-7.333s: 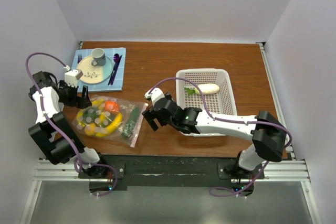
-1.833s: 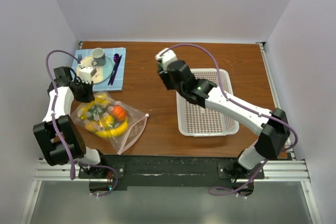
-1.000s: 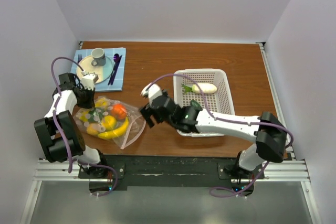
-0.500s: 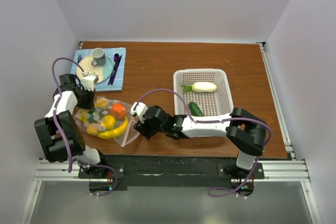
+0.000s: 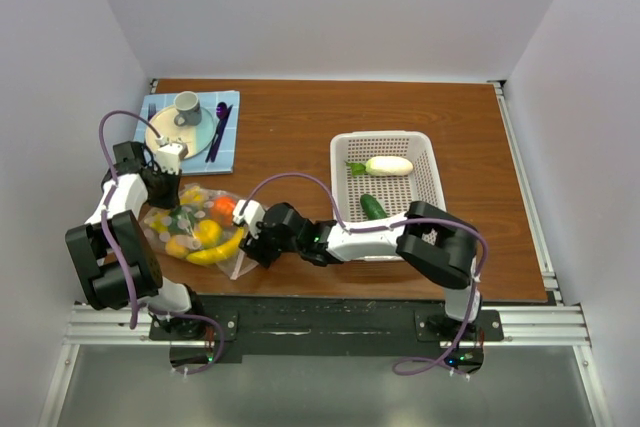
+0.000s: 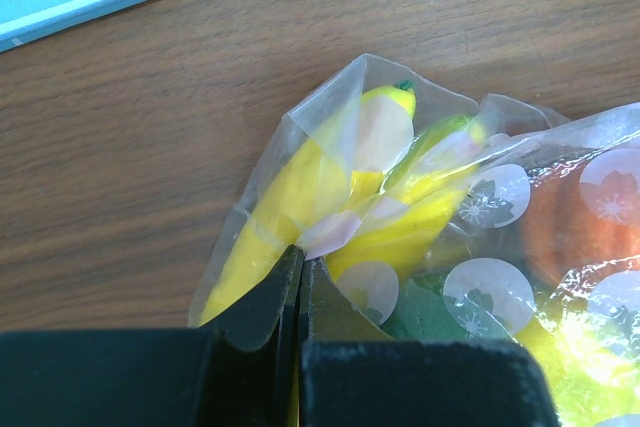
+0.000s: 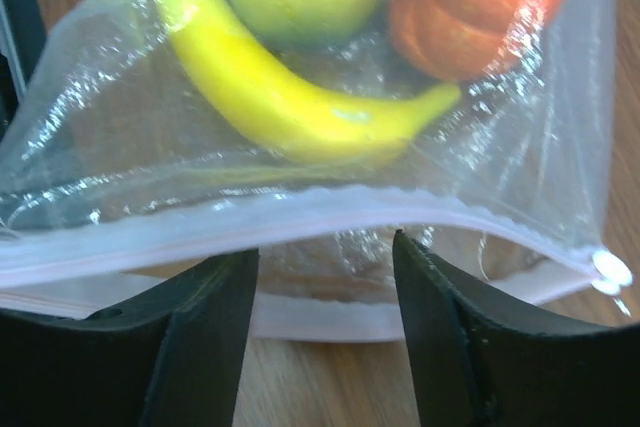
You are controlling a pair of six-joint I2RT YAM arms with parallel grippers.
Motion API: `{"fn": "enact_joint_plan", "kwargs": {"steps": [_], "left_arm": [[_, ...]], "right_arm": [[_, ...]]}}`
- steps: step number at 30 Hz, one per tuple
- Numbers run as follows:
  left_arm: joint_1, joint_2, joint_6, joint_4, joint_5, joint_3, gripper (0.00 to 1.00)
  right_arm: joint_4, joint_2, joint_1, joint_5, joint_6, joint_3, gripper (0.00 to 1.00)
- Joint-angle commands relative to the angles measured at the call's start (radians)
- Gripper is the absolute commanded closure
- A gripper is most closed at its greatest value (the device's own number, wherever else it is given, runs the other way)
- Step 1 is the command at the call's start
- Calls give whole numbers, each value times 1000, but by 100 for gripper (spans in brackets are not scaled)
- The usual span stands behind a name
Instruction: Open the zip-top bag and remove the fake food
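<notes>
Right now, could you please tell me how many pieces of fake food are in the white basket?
2: a cream-white piece at the far end of the basket and a green cucumber near its middle. The right arm covers the near end, so another could be hidden.

Left arm (image 5: 108,209) folded at the left side, forearm angled toward the far end. Left gripper (image 6: 298,265) has its fingers pressed together, pinching a corner of the zip-top bag (image 6: 500,197). Right arm (image 5: 360,239) is stretched low and leftward along the near side. Right gripper (image 7: 325,292) has its fingers parted, astride the bag's zipper edge.
</notes>
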Motion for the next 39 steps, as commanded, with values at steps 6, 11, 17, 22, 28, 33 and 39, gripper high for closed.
{"fn": "enact_joint_plan", "kwargs": {"steps": [6, 11, 17, 22, 28, 33, 39], "left_arm": [[-3, -5, -18, 4, 22, 11, 100], [-3, -10, -18, 3, 19, 9, 100], [-7, -20, -9, -19, 45, 1, 100], [-38, -23, -10, -40, 60, -2, 100], [-49, -34, -4, -60, 61, 5, 100], [-49, -40, 7, -51, 36, -3, 100], [-47, -27, -21, -7, -42, 4, 100]], "right_arm": [[214, 47, 16, -109, -78, 49, 27], [206, 81, 34, -99, -139, 97, 28], [206, 105, 42, -111, -158, 110, 29], [189, 153, 68, -134, -167, 159, 28], [172, 199, 69, -155, -145, 192, 30], [157, 190, 69, -140, -112, 155, 39], [-57, 133, 69, -42, -107, 175, 81]]}}
